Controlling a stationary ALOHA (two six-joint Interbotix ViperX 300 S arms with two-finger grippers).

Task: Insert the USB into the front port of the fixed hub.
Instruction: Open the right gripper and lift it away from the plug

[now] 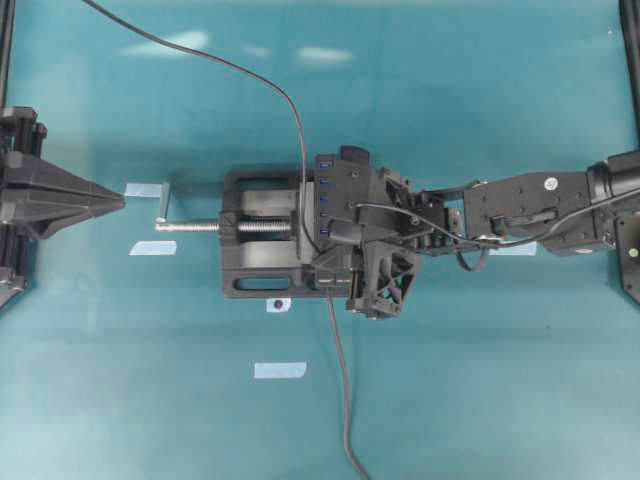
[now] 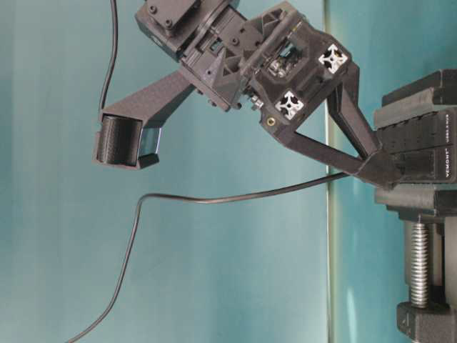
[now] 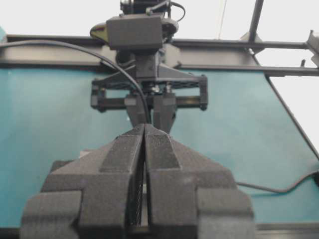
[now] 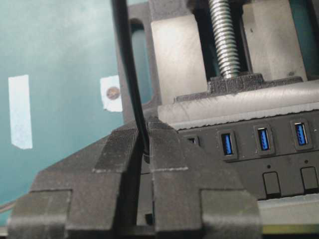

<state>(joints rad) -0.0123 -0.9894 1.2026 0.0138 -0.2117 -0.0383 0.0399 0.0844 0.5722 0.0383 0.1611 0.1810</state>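
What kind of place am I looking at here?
Most likely a robotics lab test bench. A teal table carries bits of tape as position marks, a black vise clamps a USB hub, and the right gripper pinches a thin cable.

A teal table [image 1: 120, 350] carries a black vise [image 1: 262, 245], tape strips [image 1: 279, 370] and cables [image 1: 345, 410]

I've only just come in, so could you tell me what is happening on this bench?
The right gripper is shut on the USB and holds it at the end port of the fixed hub, which sits clamped in the vise. The plug itself is hidden between the fingers. The left gripper rests shut, off to the side.
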